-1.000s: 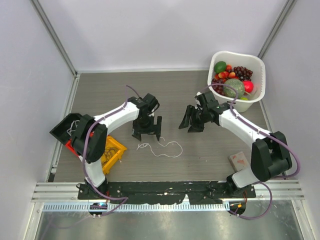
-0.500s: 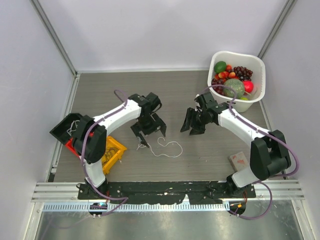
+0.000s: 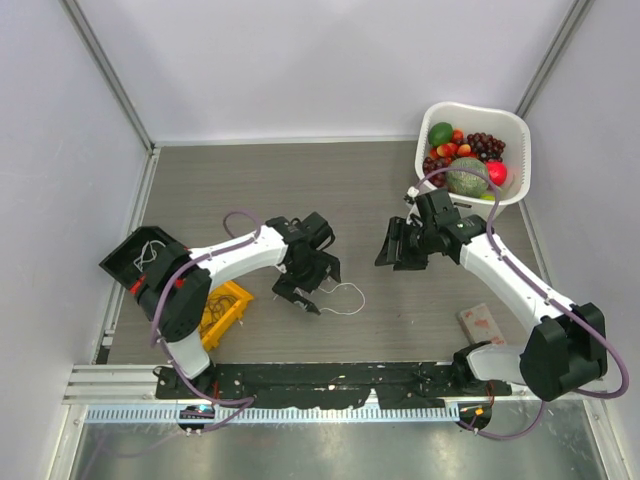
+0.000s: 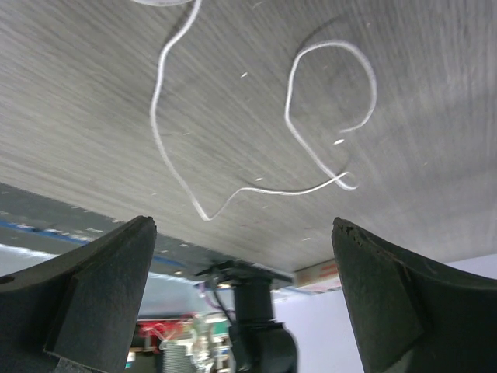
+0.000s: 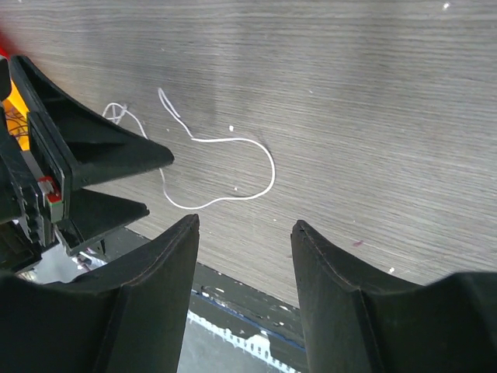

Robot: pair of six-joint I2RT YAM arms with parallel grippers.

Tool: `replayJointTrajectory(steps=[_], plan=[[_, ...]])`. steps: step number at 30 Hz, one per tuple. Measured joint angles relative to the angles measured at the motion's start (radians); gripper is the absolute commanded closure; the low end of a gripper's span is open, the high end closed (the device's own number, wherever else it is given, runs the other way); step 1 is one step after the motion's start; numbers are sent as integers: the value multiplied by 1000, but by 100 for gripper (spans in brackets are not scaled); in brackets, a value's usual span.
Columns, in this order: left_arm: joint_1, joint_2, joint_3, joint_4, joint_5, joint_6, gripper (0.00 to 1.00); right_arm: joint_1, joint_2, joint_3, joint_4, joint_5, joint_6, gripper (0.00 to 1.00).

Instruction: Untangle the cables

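Ok so I'd call this the pick-up step. My left gripper point(image 3: 300, 296) hangs low over one end of the white cable point(image 3: 342, 296), jaws spread wide with nothing between them. The cable lies flat around mid-bench point(image 3: 350, 190), a bit toward the near edge. My right gripper point(image 3: 396, 250) is parted and empty too, off on the side toward the far right corner, apart from the cable. The cable's a thin, limp, round wire flopped into one open loop, with a little crossed bit at one end in the left wrist view. It's the only cable I can spot on the matte grey wood-grain. Next move as I see it: drop the left one onto a straight run near that crossing and pinch. Then bring the right over to hold the far end so the loop pulls out. Thin as it is, it'll probably slip unless the pads close right at bench level.
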Motion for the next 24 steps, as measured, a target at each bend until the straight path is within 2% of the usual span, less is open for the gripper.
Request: replayJointTrajectory(steps=[4, 9, 13, 19, 24], plan=[[-10, 38, -13, 105, 8, -97, 0, -38, -5, -17, -32, -15, -41, 44], [-34, 66, -58, 235, -15, -151, 0, -86, -27, -25, -64, -34, -89, 44], [-47, 68, -59, 283, -50, -162, 1, -89, -61, -51, -72, -53, -103, 45], [-49, 79, -62, 314, -71, -176, 11, -89, -69, -78, -86, -74, -105, 45], [-49, 90, -84, 316, -80, -177, 14, -89, -80, -78, -85, -76, -105, 45]])
